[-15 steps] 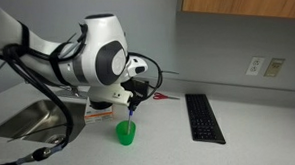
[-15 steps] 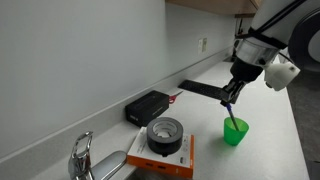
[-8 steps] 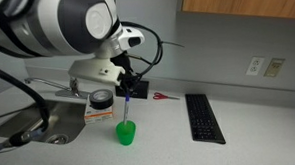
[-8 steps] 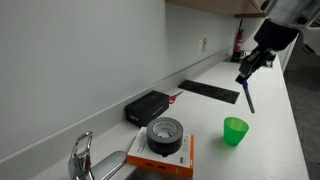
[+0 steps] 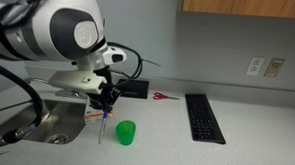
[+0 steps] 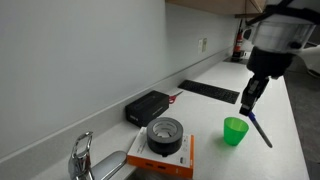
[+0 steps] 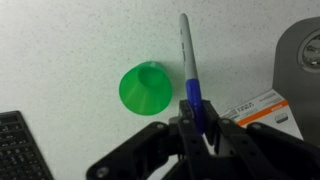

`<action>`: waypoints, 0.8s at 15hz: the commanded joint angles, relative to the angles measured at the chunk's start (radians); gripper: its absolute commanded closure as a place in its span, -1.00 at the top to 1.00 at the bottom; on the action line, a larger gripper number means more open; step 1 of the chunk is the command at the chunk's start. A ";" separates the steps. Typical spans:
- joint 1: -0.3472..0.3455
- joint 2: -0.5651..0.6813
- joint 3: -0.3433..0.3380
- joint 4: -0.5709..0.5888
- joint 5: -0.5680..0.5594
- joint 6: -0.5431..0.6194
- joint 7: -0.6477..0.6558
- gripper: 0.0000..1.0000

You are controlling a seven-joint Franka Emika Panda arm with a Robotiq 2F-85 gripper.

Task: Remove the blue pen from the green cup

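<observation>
The green cup stands upright on the grey counter; it also shows in the other exterior view and in the wrist view. My gripper is shut on the blue pen, which hangs tilted in the air beside the cup, fully out of it. In an exterior view the gripper holds the pen just past the cup. In the wrist view the gripper clamps the pen by its blue end, its paler part pointing away.
A black keyboard and red-handled scissors lie on the counter. A tape roll sits on an orange-and-white box by the sink and faucet. A black box stands at the wall.
The gripper lifted the pen up out of the cup, then carried it sideways and lowered it beside the cup. The cup has stayed in place.
</observation>
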 commanded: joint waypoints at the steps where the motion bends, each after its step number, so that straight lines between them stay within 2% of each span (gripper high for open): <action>1: 0.022 0.144 0.044 0.009 -0.033 0.051 0.016 -0.92; 5: 0.042 0.293 0.064 0.043 -0.065 0.070 0.004 -0.92; 9: 0.060 0.378 0.056 0.080 -0.058 0.065 -0.023 -0.92; 10: 0.062 0.388 0.055 0.087 -0.066 0.072 -0.017 -0.19; 11: 0.063 0.397 0.053 0.095 -0.071 0.073 -0.015 -0.17; 12: 0.064 0.405 0.052 0.101 -0.077 0.075 -0.014 -0.03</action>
